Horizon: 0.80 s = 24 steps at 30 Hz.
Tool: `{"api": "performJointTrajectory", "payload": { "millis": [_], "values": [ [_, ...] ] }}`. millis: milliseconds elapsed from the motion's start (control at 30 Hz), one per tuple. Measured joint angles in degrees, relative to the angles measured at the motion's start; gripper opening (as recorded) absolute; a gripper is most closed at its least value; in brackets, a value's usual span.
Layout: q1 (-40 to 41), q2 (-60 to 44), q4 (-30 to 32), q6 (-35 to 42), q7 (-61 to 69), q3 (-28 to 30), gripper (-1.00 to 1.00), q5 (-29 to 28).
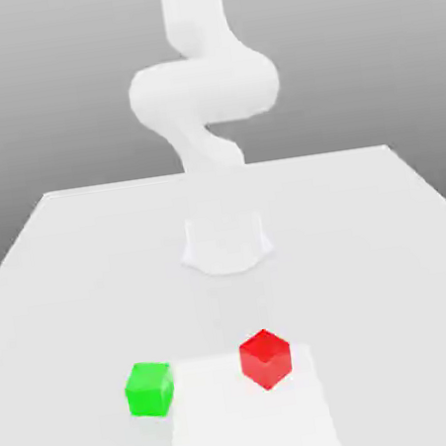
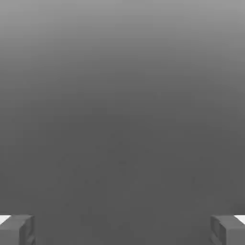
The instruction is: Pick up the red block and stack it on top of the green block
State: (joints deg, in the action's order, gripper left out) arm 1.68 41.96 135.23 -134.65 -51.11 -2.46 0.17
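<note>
Evidently open pincer (image 2: 122, 230), fingers wide apart, nothing between them, touching nothing

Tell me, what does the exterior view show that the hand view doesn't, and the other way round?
Exterior view: a smooth white robot arm, a broad white table, a shiny red cube and a bright green cube, set apart on it.

Hand view: the open two-finger gripper, its grey fingertips wide apart with nothing held between them.

Shared: part of the robot and a plain grey backdrop.
</note>
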Motion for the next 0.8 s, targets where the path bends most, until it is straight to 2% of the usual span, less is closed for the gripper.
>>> {"api": "performJointTrajectory", "payload": {
  "millis": [333, 567, 667, 800],
  "values": [
    [6.8, -18.8, 15.8, -13.3, -25.0, -9.9, 0.00, 0.8],
    [9.3, -35.2, 28.0, -24.8, -44.4, -14.4, 0.00, 2.8],
    [9.8, -41.3, 29.0, -29.5, -49.5, -14.4, 0.00, 0.1],
    [8.2, -47.9, 28.2, -34.8, -55.3, -10.9, 0.00, -7.3]
  ]
}}
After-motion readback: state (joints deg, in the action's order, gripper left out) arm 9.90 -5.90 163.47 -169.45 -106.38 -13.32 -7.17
